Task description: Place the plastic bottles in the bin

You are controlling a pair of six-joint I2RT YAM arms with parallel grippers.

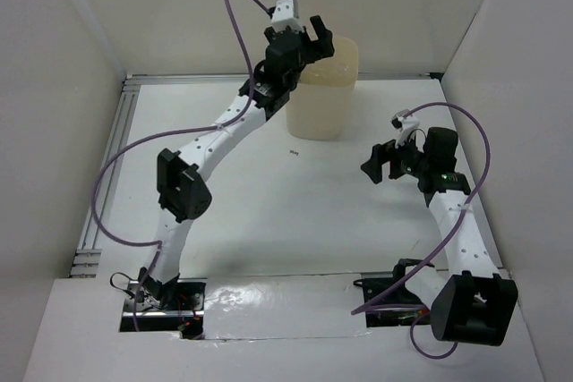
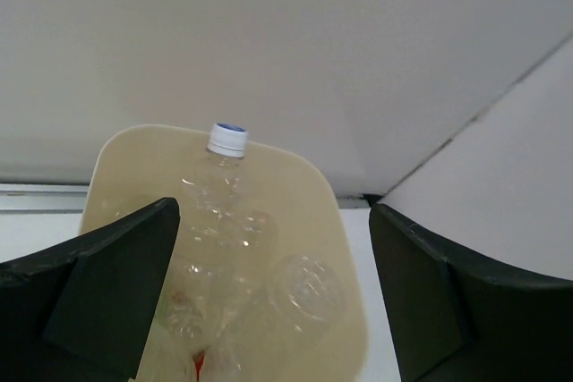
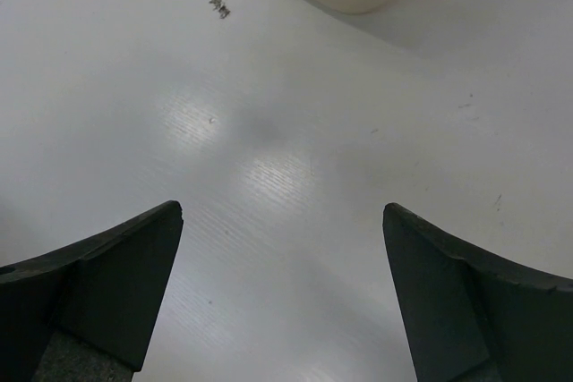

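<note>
The cream-beige bin (image 1: 324, 96) stands at the back middle of the table. In the left wrist view I look down into the bin (image 2: 345, 248): several clear ribbed bottles (image 2: 224, 221) lie in it, one with a white cap (image 2: 227, 139) pointing to the far rim, and a bit of red (image 2: 198, 365) shows at the bottom. My left gripper (image 1: 315, 35) hangs open and empty over the bin's mouth; it also shows in the left wrist view (image 2: 273, 284). My right gripper (image 1: 383, 163) is open and empty above bare table, right of the bin; it also shows in the right wrist view (image 3: 282, 292). No bottle lies on the table.
White walls close in the table (image 1: 295, 212) on the left, back and right. A small dark mark (image 1: 293, 151) is on the table in front of the bin; it also shows in the right wrist view (image 3: 219, 6). A rail (image 1: 103, 194) runs along the left edge.
</note>
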